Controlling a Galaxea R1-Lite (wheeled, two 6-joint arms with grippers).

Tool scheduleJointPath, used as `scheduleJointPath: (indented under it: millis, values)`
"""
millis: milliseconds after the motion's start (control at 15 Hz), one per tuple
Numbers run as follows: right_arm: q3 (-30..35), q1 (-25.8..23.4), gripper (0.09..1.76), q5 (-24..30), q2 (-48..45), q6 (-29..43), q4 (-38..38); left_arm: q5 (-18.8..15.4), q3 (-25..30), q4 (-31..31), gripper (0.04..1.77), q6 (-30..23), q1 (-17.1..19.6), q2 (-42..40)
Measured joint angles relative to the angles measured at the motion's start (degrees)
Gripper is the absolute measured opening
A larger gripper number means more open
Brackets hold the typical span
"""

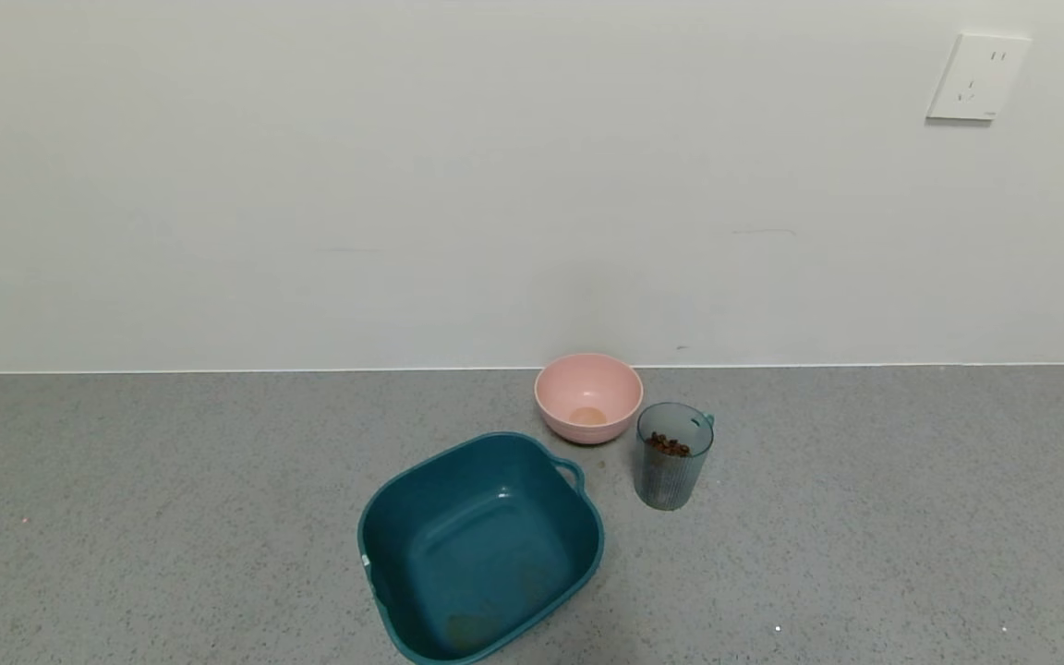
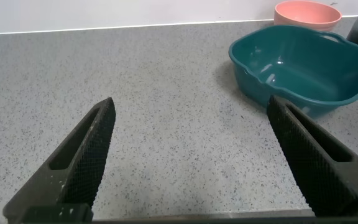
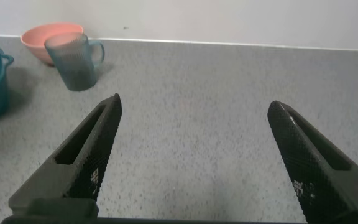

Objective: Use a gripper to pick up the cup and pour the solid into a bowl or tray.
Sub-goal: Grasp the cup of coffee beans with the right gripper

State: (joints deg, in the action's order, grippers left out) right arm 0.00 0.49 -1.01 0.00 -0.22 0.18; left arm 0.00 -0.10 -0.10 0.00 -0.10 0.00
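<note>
A: Now, item one: cup (image 1: 674, 456), ribbed translucent plastic, upright on the counter (image 1: 126, 517) just right of the teal tub (image 1: 481, 547), near the pink bowl (image 1: 587, 397); beans (image 1: 669, 446) inside.

B: Handling?

A: Probably light, thin-walled, slippery (squeeze gently); grip mid-body, handle turned away.

B: Grippers?

A: Right gripper (image 3: 194, 155) and left gripper (image 2: 194, 155) both spread wide, empty, well apart from it.
</note>
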Motion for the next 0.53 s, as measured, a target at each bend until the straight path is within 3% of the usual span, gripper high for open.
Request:
scheduleJointPath:
  millis: [533]
  values:
    - [0.0, -0.41, 1.71, -0.02, 0.0, 0.35, -0.26, 0.0, 0.0, -0.01, 1.75, 0.0, 0.0, 0.0]
